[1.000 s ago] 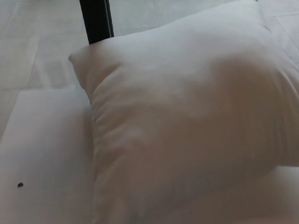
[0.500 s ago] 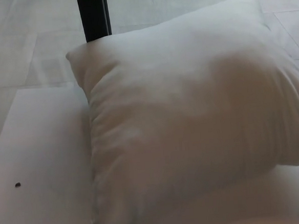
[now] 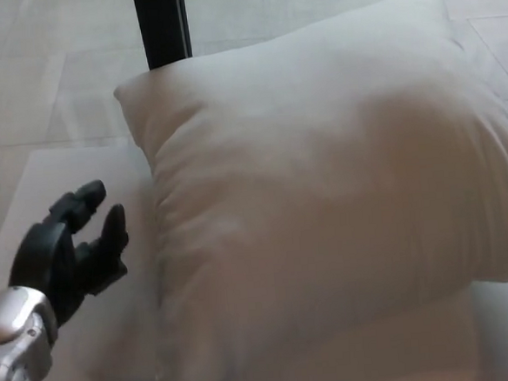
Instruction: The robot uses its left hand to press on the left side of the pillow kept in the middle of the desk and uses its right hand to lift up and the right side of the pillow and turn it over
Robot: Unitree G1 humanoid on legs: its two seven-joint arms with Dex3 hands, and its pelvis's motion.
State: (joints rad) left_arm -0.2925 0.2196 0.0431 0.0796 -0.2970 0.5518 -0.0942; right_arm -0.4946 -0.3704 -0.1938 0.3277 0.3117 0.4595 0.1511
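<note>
Here: one pillow (image 3: 324, 194) on desk (image 3: 80, 194); one left hand (image 3: 71, 251) beside it, fingers spread, empty.

pillow (image 3: 325, 203), right of my left hand (image 3: 71, 251): soft matt cloth, creased
hand: matt black plastic
desk (image 3: 81, 342), under it: smooth white

Pillow (image 3: 325, 212): plain off-white, no pattern, faint warm tint at centre. Desk (image 3: 91, 359): plain white. Left hand (image 3: 71, 251): black fingers (image 3: 113, 235), silver-grey wrist casing. Floor (image 3: 37, 75): pale grey tiles, thin darker joints. Post (image 3: 162, 27): solid black.
</note>
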